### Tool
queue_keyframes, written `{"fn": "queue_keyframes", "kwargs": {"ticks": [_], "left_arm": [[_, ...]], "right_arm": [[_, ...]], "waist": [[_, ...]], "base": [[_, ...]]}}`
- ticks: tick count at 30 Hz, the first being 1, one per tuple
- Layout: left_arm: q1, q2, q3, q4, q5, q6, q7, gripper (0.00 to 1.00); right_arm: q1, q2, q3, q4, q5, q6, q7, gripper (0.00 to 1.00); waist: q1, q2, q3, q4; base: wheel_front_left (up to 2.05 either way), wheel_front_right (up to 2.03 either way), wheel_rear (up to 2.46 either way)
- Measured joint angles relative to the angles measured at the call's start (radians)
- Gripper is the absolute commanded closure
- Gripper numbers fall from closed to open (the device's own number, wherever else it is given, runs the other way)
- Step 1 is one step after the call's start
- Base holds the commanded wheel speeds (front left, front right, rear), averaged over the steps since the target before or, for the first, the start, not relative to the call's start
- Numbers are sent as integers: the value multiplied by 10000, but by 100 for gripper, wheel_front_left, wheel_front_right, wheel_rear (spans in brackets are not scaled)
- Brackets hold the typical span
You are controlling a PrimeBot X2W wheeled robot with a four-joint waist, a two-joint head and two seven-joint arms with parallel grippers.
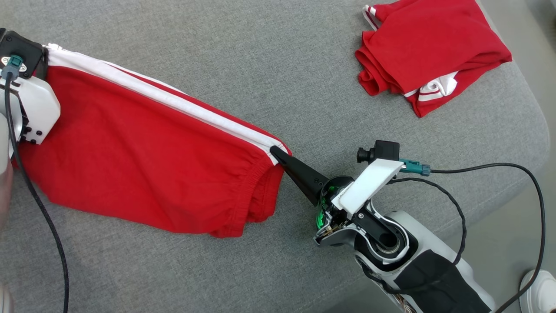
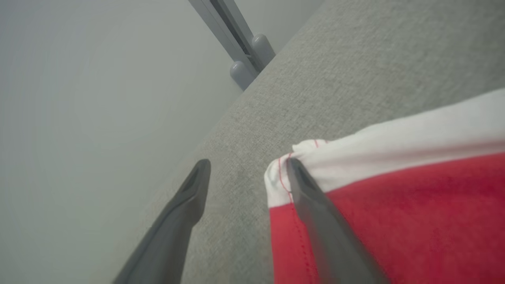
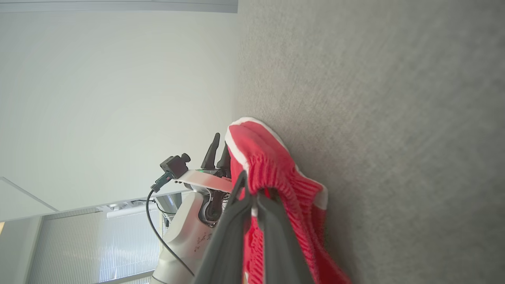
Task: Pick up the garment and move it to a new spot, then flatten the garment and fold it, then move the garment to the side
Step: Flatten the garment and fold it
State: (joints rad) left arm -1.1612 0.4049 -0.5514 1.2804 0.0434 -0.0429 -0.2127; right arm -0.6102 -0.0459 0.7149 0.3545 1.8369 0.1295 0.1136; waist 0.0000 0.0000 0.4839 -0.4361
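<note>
The garment (image 1: pixel 143 148) is red with a white side stripe and lies stretched across the grey padded surface from the far left to the middle. My right gripper (image 1: pixel 278 154) is shut on its elastic waistband corner (image 3: pixel 276 173), the two fingers pressed together. In the left wrist view my left gripper (image 2: pixel 248 165) is open. One finger (image 2: pixel 315 205) rests on the white-striped hem corner (image 2: pixel 284 173), and the other finger (image 2: pixel 189 201) is over bare surface. The left wrist housing (image 1: pixel 32 104) sits on the garment's left end.
A second red garment (image 1: pixel 430 52) lies folded at the far right of the grey surface (image 1: pixel 260 65). The surface's rounded right edge (image 1: pixel 536 130) drops to the floor, where a white shoe (image 1: pixel 538 287) shows. Black cables trail from both wrists.
</note>
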Motion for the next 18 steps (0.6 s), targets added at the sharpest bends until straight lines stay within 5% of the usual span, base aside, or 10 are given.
{"fn": "queue_keyframes", "kwargs": {"ticks": [18], "left_arm": [[673, -529, 165, -723, -765, 263, -476, 0]], "right_arm": [[330, -31, -431, 838, -1101, 0, -67, 0]], "waist": [[0, 0, -1124, 310]], "base": [[0, 0, 0]]}}
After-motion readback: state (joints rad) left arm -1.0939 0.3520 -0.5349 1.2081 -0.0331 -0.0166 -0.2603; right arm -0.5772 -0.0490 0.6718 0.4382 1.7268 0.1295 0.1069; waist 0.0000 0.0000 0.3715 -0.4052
